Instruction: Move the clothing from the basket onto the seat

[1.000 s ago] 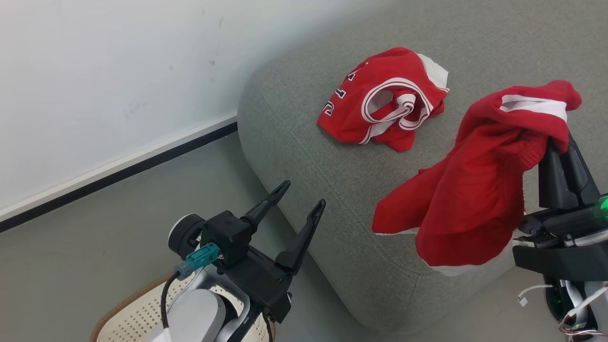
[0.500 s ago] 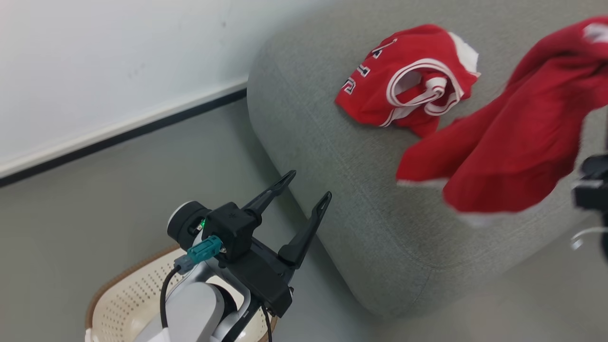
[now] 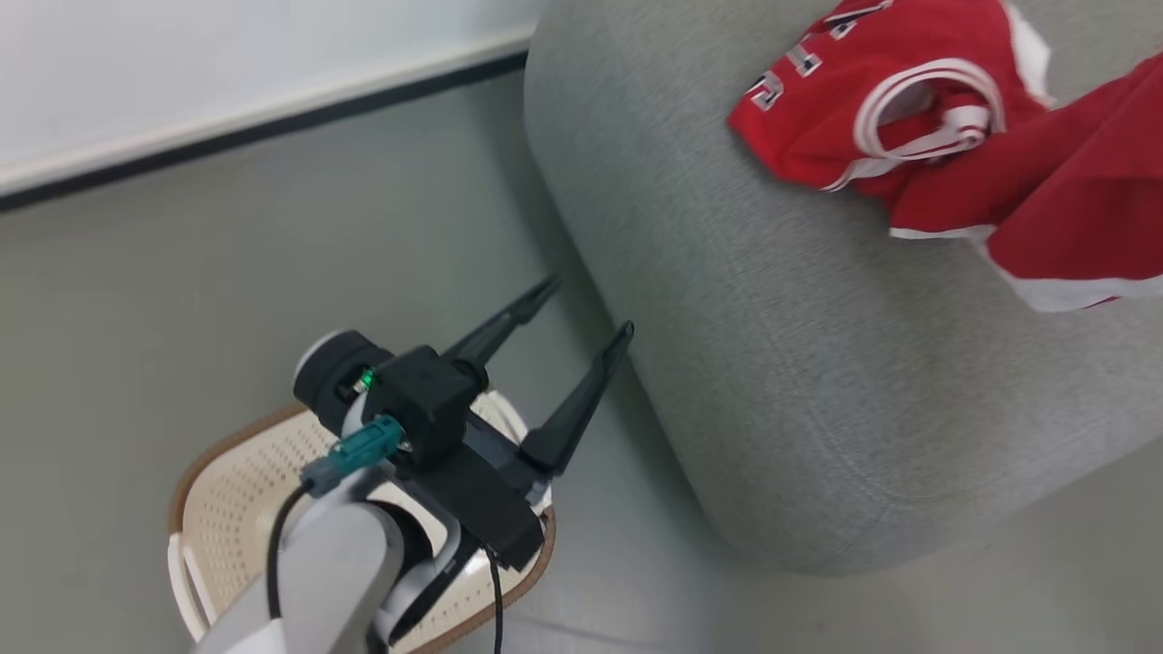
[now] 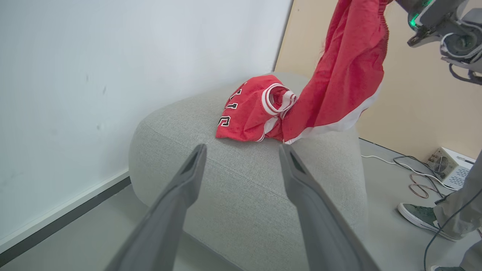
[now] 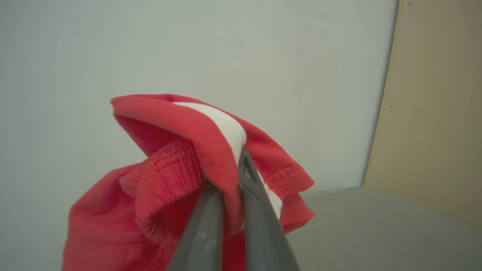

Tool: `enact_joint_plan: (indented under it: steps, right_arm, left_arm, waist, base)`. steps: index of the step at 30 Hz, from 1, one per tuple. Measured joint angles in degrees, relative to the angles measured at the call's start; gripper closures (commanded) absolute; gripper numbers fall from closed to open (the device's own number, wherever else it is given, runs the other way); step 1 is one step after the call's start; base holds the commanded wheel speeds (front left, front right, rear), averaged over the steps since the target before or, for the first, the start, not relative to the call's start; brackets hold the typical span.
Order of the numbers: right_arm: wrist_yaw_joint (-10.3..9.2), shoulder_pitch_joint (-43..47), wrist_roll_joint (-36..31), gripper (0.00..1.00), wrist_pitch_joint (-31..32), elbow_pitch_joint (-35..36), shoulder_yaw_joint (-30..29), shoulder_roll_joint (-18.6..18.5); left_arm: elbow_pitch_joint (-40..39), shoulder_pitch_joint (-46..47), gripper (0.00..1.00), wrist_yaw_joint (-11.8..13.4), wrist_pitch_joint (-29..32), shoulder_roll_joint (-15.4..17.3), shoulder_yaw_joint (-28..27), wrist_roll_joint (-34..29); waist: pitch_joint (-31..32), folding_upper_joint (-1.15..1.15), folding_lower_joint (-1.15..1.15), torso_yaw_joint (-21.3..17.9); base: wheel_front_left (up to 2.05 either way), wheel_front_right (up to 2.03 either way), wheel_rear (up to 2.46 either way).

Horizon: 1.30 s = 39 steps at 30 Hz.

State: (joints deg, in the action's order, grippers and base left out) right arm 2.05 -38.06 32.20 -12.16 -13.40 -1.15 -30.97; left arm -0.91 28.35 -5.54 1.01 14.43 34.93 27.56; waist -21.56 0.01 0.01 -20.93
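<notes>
A red jersey [image 3: 818, 136] with dark lettering lies crumpled on the grey seat [image 3: 800, 363]. The same jersey [image 4: 244, 116] shows in the left wrist view. A second red garment [image 4: 346, 75] with white trim hangs above the seat beside the jersey, its lower edge [image 3: 1081, 227] near the cushion. My right gripper [image 5: 231, 177] is shut on this garment's folded top [image 5: 169, 124]. My left gripper [image 3: 588, 309] stands open and empty over the cream basket [image 3: 195, 463], just off the seat's side. The basket's inside is partly hidden by my arm.
A white wall with a dark baseboard [image 3: 227, 145] runs behind the grey floor. Beyond the seat [image 4: 244, 195], a person's shoe [image 4: 418, 216], loose cables [image 4: 414, 180] and a small white box [image 4: 450, 165] sit on the floor by a beige panel.
The head view has swung down and left, showing more of the basket and losing the right gripper. The held red garment now hangs closer to the jersey. The left gripper stays open.
</notes>
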Motion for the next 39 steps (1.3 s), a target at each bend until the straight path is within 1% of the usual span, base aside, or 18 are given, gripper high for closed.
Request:
enact_joint_plan:
  steps: [3, 6, 9, 13, 17, 18, 19, 22, 23, 24, 25, 26, 30, 35, 39]
  right_arm:
    - [-0.11, -2.5, 0.2, 1.0, 0.4, -3.9, -0.9, -0.2]
    - [-1.47, -5.5, 0.5, 1.0, 0.5, -6.7, -2.3, -0.3]
    - [-3.09, -8.4, 0.2, 1.0, 0.4, -9.5, -3.3, -0.8]
    - [-4.41, -11.7, -1.9, 1.0, 0.4, -13.4, -2.4, -2.0]
    - [-5.1, -13.5, -2.7, 1.0, 0.5, -17.1, -0.8, -1.3]
    - [-5.11, -13.8, -3.1, 0.97, 0.5, -18.0, -0.1, -1.0]
    - [-5.14, -14.1, -3.5, 0.87, 0.5, -19.0, 0.6, -0.5]
    - [-5.14, -14.8, -4.3, 0.65, 1.4, -22.8, 2.9, 1.2]
    - [-5.15, -15.1, -4.4, 0.54, 2.1, -24.2, 3.5, 1.9]
    - [-5.15, -15.4, -4.4, 0.46, 2.6, -25.4, 4.0, 2.5]
    - [-5.15, -15.5, -4.5, 0.2, 3.0, -26.6, 4.3, 3.0]
    - [-5.15, -15.8, -4.5, 0.0, 3.4, -27.9, 4.5, 3.3]
    - [-5.03, -16.1, -4.6, 0.0, 4.4, -32.0, 5.5, 3.6]
    - [-3.72, -16.9, -5.0, 0.0, 4.6, -35.6, 6.0, 3.5]
    - [-2.05, -16.9, -5.3, 0.0, 3.9, -37.3, 7.0, 3.5]
  left_arm:
    - [-1.2, 1.0, 0.0, 0.0, 0.5, 0.8, -1.0, 0.0]
    - [-2.1, 2.2, 0.0, 0.0, 1.0, 1.9, -1.4, -0.8]
    - [-2.9, 3.1, 0.0, 0.0, 1.0, 2.1, -2.0, -0.9]
    - [-3.5, 3.9, 0.0, 0.0, 1.0, 2.2, -2.6, -0.9]
    - [-3.5, 4.8, 0.0, -0.1, 1.0, 2.4, -3.1, -0.7]
    - [-3.4, 5.1, 0.0, -0.1, 0.9, 2.5, -3.3, -0.5]
    - [-3.2, 5.3, 0.0, -0.1, 0.8, 2.5, -3.3, -0.4]
    - [-2.3, 5.5, 0.0, -0.1, 0.2, 2.6, -3.6, -0.3]
    - [-1.9, 5.4, 0.0, -0.4, -0.2, 2.7, -3.7, -0.1]
    - [-1.8, 5.4, 0.0, -0.5, -0.2, 2.8, -3.8, 0.2]
    - [-1.6, 5.4, 0.0, -0.5, -0.6, 2.9, -3.9, 0.2]
    - [-1.4, 5.4, 0.0, -0.5, -0.7, 3.0, -3.9, 0.2]
    - [0.0, 5.4, 0.0, -0.6, -1.7, 2.9, -3.9, 0.3]
    - [1.4, 5.3, 0.0, -0.6, -2.6, 2.4, -3.6, 0.6]
    - [3.1, 5.0, 0.0, -0.6, -3.7, 2.4, -3.6, 1.1]
  waist:
    - [-2.1, 0.0, 0.0, 1.2]
    - [-4.3, 0.0, 0.0, 2.5]
    - [-6.5, 0.0, 0.0, 3.9]
    - [-9.2, 0.0, 0.0, 5.9]
    - [-11.6, 0.0, 0.0, 8.1]
    - [-12.2, 0.0, 0.0, 8.6]
    - [-12.6, 0.0, 0.0, 9.2]
    - [-13.7, 0.01, 0.0, 10.8]
    - [-14.0, 0.01, 0.0, 11.3]
    - [-14.2, 0.01, 0.0, 11.7]
    - [-14.4, 0.01, 0.0, 12.0]
    - [-14.5, 0.01, 0.0, 12.3]
    - [-13.8, 0.0, -0.01, 12.4]
    - [-11.9, 0.0, -0.01, 11.8]
    - [-10.0, 0.0, -0.01, 11.3]
  base:
    - [0.0, 0.0, 0.0]
    - [0.0, 0.0, 0.0]
    - [0.0, 0.0, 0.0]
    - [0.0, 0.0, 0.0]
    - [0.0, 0.0, 0.0]
    - [0.0, 0.0, 0.0]
    - [0.0, 0.0, 0.0]
    - [0.0, 0.0, 0.0]
    - [0.0, 0.0, 0.0]
    - [0.0, 0.0, 0.0]
    - [0.0, 0.0, 0.0]
    - [0.0, 0.0, 0.0]
    - [0.0, 0.0, 0.0]
    - [0.0, 0.0, 0.0]
    - [0.0, 0.0, 0.0]
